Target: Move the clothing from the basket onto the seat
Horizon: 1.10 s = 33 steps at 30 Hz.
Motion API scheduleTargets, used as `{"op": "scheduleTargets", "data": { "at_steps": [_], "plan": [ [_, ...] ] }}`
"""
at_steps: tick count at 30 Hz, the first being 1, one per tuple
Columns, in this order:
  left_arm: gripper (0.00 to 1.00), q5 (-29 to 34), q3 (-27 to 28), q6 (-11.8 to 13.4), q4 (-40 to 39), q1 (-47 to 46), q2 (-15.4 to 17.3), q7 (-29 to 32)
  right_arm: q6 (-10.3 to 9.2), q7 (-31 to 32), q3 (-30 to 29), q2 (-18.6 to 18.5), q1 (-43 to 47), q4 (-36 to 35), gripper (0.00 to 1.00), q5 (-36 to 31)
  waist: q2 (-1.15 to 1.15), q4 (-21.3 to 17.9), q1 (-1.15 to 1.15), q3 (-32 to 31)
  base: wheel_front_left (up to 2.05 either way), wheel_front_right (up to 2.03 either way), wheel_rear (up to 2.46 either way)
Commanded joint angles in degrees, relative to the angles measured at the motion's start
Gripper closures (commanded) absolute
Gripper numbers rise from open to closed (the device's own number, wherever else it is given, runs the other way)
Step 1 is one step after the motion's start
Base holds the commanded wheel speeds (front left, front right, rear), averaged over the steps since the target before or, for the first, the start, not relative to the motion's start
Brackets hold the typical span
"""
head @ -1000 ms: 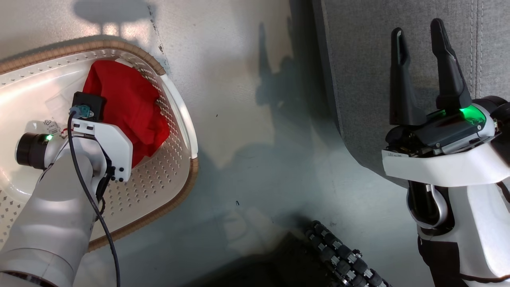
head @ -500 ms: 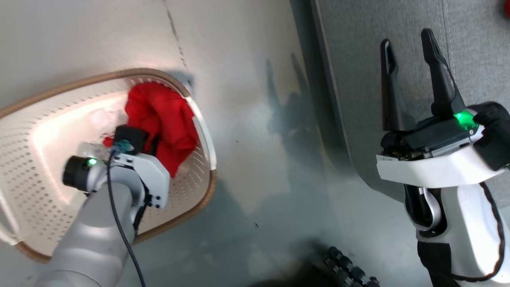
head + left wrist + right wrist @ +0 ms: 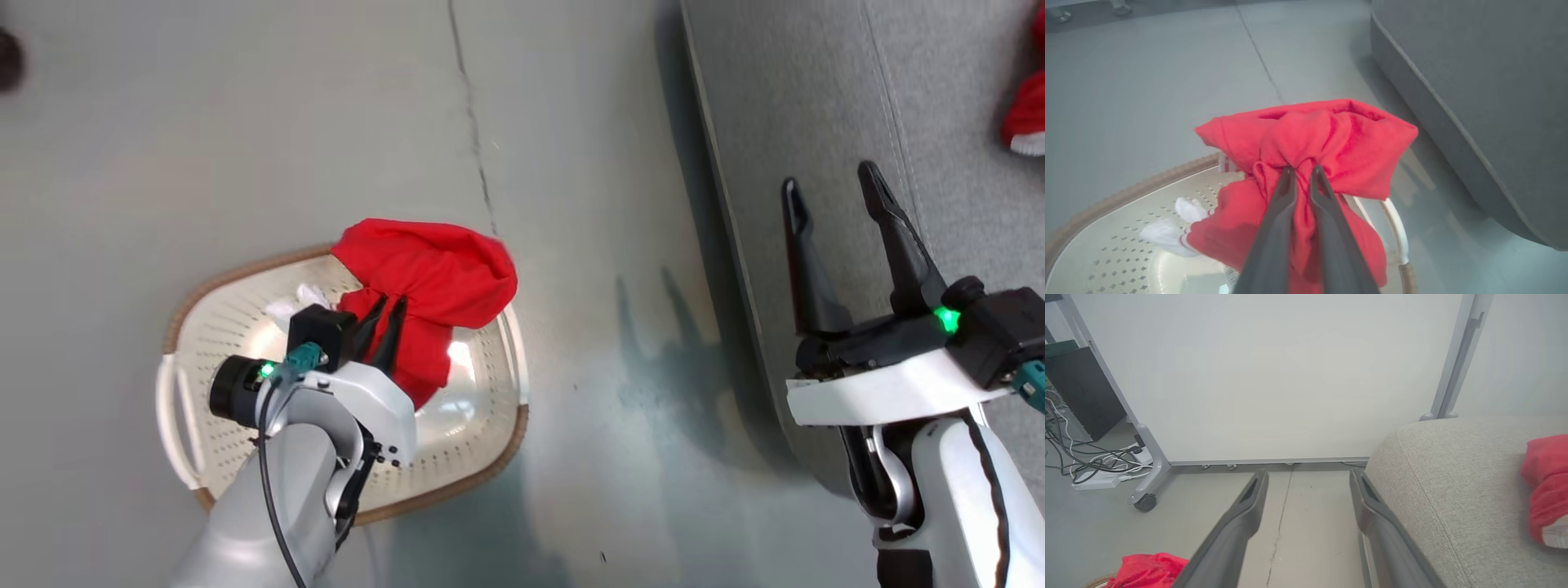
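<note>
My left gripper (image 3: 390, 306) is shut on a bunch of plain red clothing (image 3: 433, 269) and holds it up above the far rim of the cream basket (image 3: 490, 457). In the left wrist view the fingertips (image 3: 1302, 169) pinch the red clothing (image 3: 1339, 139), whose lower part with a white end hangs into the basket (image 3: 1106, 245). The right gripper (image 3: 829, 180) stands open and holds nothing, over the edge of the grey seat (image 3: 816, 98). Another red piece (image 3: 1545, 477) lies on the seat (image 3: 1453, 477), to the right of the open right gripper (image 3: 1308, 473).
The basket stands on grey floor (image 3: 326, 122) with a seam line (image 3: 473, 147), left of the seat. Beyond it stands a white partition (image 3: 1290, 375) on castors, with cables and a power strip (image 3: 1098, 477) at its left.
The head camera has shifted. My left gripper has risen with the red clothing, which lay in the basket before and now hangs above its rim. The right gripper stays open.
</note>
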Motion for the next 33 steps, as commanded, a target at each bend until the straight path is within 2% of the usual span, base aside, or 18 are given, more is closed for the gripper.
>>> {"op": "scheduleTargets", "data": {
  "at_steps": [1,15,27,33],
  "plan": [
    [1.00,1.0,1.3,0.6,-3.2,2.0,0.2,-0.3,0.01,0.9,-0.7,-0.5,1.3,-0.5,0.00,-0.5,0.00,3.8,0.00,-5.3,0.00,0.00,0.00],
    [1.00,6.9,9.8,1.6,-25.9,13.1,0.8,-0.3,0.01,6.0,-3.5,-0.5,7.6,-2.8,0.00,-1.9,0.00,8.3,0.00,-17.0,0.00,0.00,0.00],
    [1.00,10.3,14.4,0.9,-41.7,19.4,1.3,-0.3,0.01,9.1,-4.5,0.0,14.3,-3.4,0.00,-2.9,0.00,8.7,0.00,-27.3,0.00,0.00,0.00],
    [1.00,10.6,14.8,0.8,-48.1,23.5,1.9,-0.3,0.01,10.8,-4.1,0.3,17.4,-4.3,0.00,-3.3,0.00,8.5,0.00,-31.2,0.00,0.00,0.00]
  ]
}}
